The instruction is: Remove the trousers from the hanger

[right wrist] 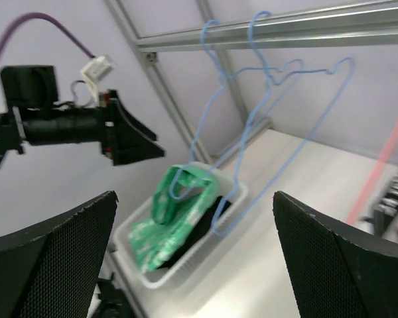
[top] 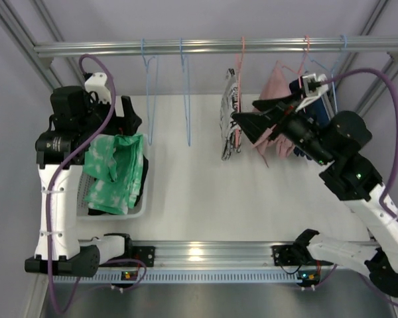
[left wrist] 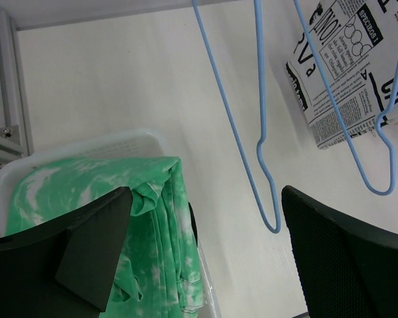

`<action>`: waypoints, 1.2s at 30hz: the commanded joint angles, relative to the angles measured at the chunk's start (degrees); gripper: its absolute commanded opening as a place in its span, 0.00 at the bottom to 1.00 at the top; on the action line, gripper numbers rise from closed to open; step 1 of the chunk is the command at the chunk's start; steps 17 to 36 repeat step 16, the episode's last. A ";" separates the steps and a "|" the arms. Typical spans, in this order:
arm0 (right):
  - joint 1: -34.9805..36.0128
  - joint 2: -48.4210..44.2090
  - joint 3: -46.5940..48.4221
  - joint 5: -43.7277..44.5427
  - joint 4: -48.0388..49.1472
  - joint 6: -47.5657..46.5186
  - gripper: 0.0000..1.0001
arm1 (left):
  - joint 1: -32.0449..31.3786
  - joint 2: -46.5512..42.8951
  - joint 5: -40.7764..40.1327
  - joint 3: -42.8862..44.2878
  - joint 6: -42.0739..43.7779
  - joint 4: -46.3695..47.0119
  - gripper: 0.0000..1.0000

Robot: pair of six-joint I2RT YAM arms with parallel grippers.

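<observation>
Newspaper-print trousers (top: 231,122) hang from a pink hanger (top: 242,53) on the rail (top: 219,46). A pink garment (top: 273,86) and a dark blue garment (top: 326,96) hang to their right. My right gripper (top: 253,114) is open and empty, raised just right of the print trousers and in front of the pink garment. Its wrist view looks left between open fingers (right wrist: 53,265). My left gripper (top: 129,118) is open and empty above the basket's far end. In the left wrist view (left wrist: 205,265) the print trousers (left wrist: 345,66) show at the top right.
Two empty blue hangers (top: 149,99) (top: 187,99) hang between the grippers and also show in the left wrist view (left wrist: 265,146) (left wrist: 378,132). A white basket (top: 144,199) at the left holds a green tie-dye garment (top: 116,175) over a dark one.
</observation>
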 commanded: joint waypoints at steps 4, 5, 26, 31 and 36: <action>-10.84 -10.45 -10.10 8.28 -3.19 -10.95 1.00 | 0.28 -2.96 -5.73 1.06 0.80 4.80 0.99; -12.17 -13.51 -11.25 8.02 -2.31 -11.39 0.99 | 0.28 -3.31 -6.27 1.06 0.80 5.25 0.99; -24.22 -24.62 -19.69 8.01 -3.01 -11.13 1.00 | 0.28 -8.32 -7.95 -3.60 2.55 10.26 0.99; -24.22 -24.62 -19.69 8.01 -3.01 -11.13 1.00 | 0.28 -8.32 -7.95 -3.60 2.55 10.26 0.99; -24.22 -24.62 -19.69 8.01 -3.01 -11.13 1.00 | 0.28 -8.32 -7.95 -3.60 2.55 10.26 0.99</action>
